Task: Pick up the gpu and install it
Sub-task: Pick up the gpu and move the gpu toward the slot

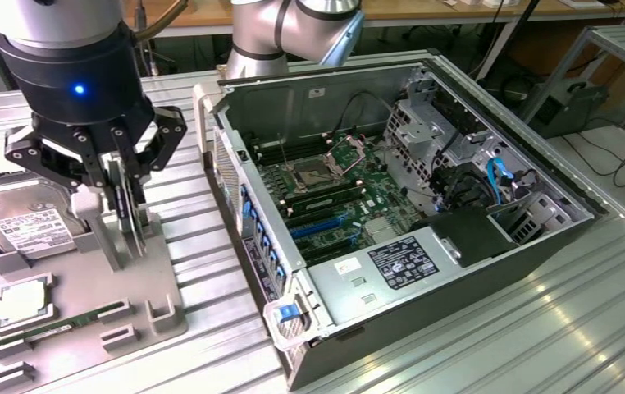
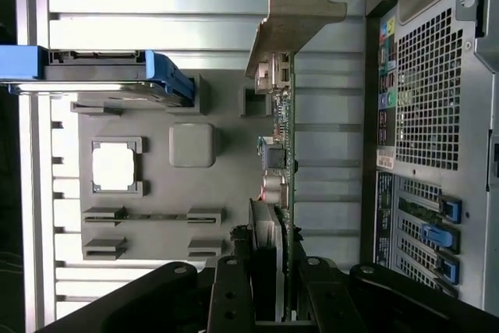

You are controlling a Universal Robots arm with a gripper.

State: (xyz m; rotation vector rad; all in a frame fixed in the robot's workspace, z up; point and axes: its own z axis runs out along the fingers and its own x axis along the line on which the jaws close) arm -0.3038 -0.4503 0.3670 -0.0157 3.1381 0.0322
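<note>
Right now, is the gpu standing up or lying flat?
Standing up: the gpu sits on its edge in the grey holder, with the pincer gripping it.

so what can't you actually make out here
gpu faces: the wrist view sees it edge-on, and in the exterior view the pincer, shut on it, covers most of it.
gpu's lower edge at the tray: seated or lifted, cannot tell from either view.
hard drive: cut off by the exterior view's left edge.
case sticker: print too small to read in the exterior view.
</note>
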